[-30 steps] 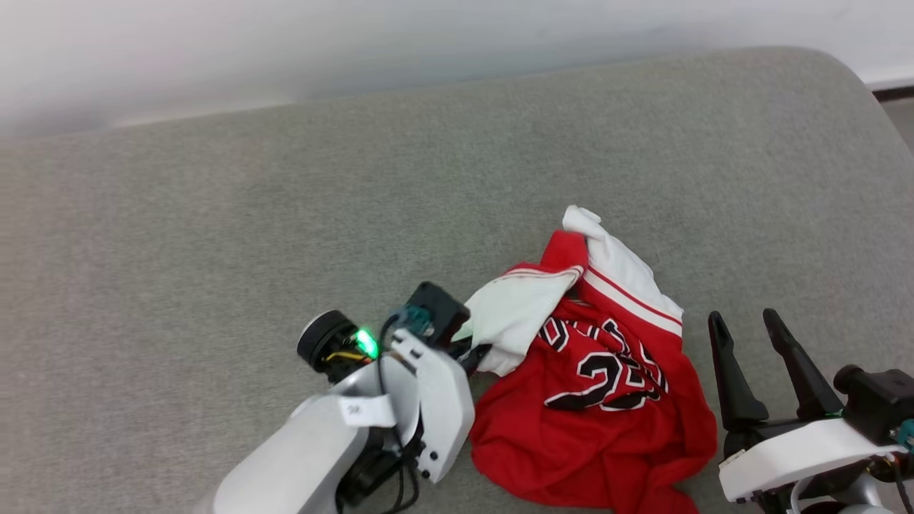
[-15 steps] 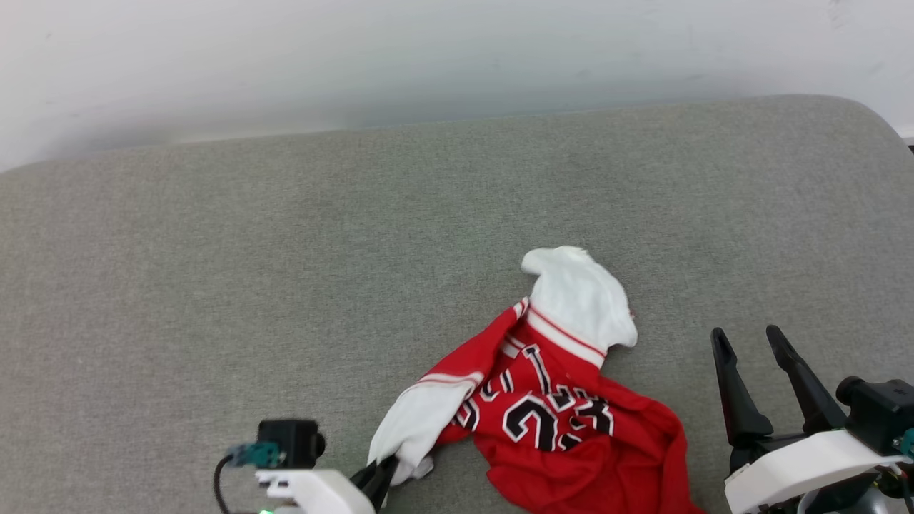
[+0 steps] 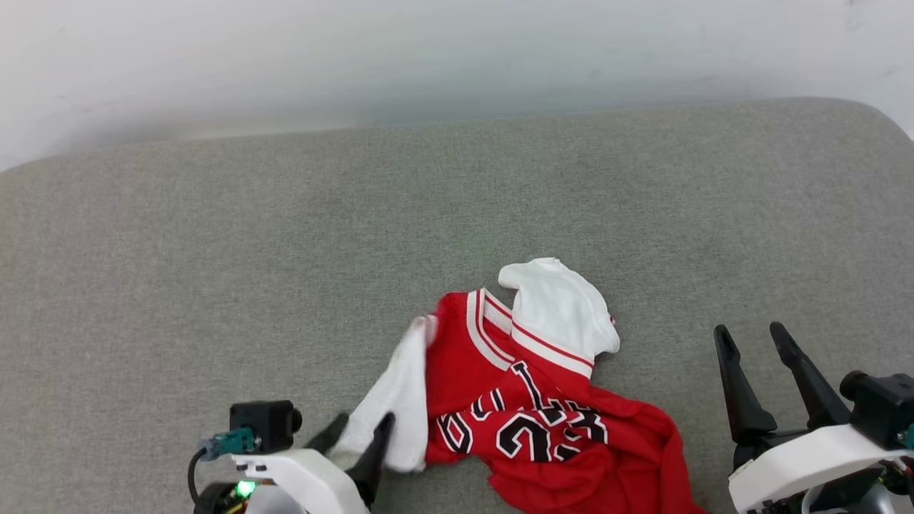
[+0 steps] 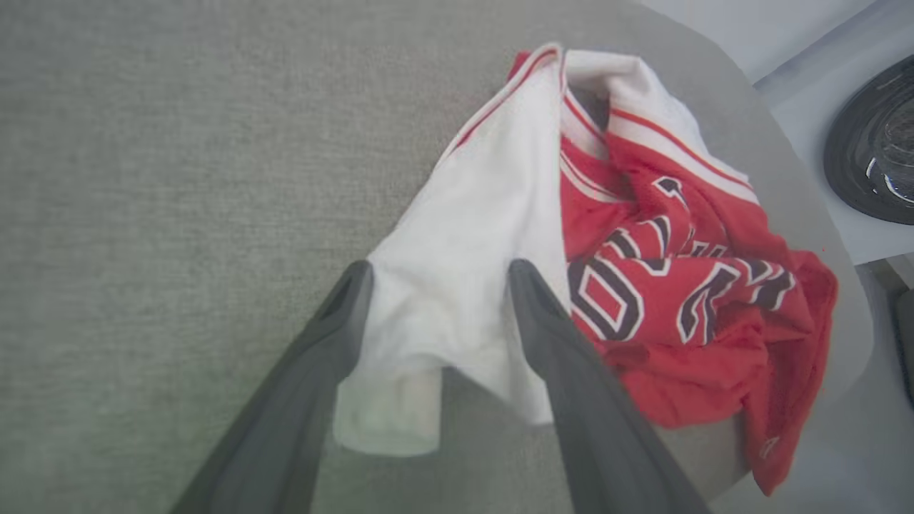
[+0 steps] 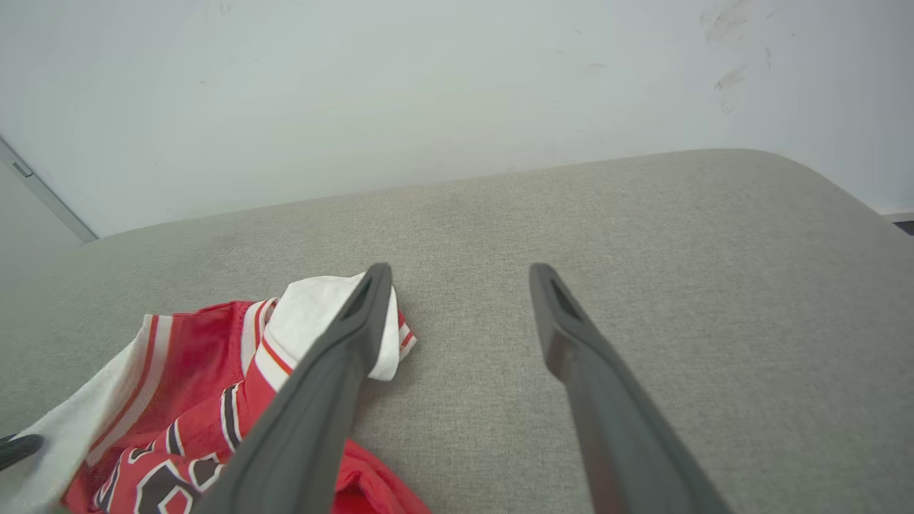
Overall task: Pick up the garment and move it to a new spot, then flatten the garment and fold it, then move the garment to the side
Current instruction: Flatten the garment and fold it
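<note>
The garment point(image 3: 528, 400) is a red jersey with white sleeves and black white-edged numbers, lying crumpled on the grey cushion point(image 3: 285, 250) at the lower middle of the head view. My left gripper point(image 3: 364, 421) is open at its left end. One white sleeve point(image 4: 457, 300) hangs loosely between the spread fingers, unpinched. My right gripper point(image 3: 749, 330) stands open to the right of the garment point(image 5: 193, 371), apart from it, with nothing between its fingers point(image 5: 335, 371).
A pale wall point(image 3: 457, 57) runs behind the cushion. The cushion's rounded corner point(image 3: 878, 121) lies at the far right. In the left wrist view a dark round object point(image 4: 871, 157) sits on the floor beyond the cushion's edge.
My left gripper has opened and let go of the white sleeve. The sleeve and the red collar part have slumped down onto the cushion. The right gripper has stayed put.
</note>
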You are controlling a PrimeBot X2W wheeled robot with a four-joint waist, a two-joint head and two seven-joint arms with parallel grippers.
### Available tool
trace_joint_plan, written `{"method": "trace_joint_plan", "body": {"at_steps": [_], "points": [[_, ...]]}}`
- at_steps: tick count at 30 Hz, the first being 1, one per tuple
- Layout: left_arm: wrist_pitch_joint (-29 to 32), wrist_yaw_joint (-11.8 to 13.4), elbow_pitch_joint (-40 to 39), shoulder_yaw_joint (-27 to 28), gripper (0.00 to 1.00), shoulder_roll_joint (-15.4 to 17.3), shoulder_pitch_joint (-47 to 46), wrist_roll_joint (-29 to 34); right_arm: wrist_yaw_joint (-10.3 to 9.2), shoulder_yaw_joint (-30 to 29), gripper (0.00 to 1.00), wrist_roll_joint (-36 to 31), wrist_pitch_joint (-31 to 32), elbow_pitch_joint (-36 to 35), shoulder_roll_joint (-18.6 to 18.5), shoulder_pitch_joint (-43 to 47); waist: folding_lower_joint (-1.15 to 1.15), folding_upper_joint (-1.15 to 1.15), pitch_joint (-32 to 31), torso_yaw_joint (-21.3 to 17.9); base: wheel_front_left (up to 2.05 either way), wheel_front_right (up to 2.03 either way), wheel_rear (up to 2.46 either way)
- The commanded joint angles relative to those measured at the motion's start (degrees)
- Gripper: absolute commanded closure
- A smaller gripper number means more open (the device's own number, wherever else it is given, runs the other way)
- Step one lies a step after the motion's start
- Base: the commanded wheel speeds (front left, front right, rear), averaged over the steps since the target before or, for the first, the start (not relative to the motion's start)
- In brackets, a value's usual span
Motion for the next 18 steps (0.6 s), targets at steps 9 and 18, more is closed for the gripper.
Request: {"method": "trace_joint_plan", "body": {"at_steps": [9, 18], "points": [[-9.9, 2.38, -4.05, 1.81, 0.0, 0.79, -3.84, 8.3, -0.02, -1.89, 0.0, 2.43, 1.95, 3.61, -0.08, -2.36, 0.0, 0.0, -0.98, -0.07, 0.0, 0.0, 0.0], [-20.37, 7.75, -5.9, 3.38, 0.0, 0.37, -4.91, 17.15, -0.02, -3.01, 0.0, 9.72, 8.14, 14.72, -6.94, -10.26, 0.0, 0.0, 0.41, 3.27, 0.0, 0.0, 0.0]]}}
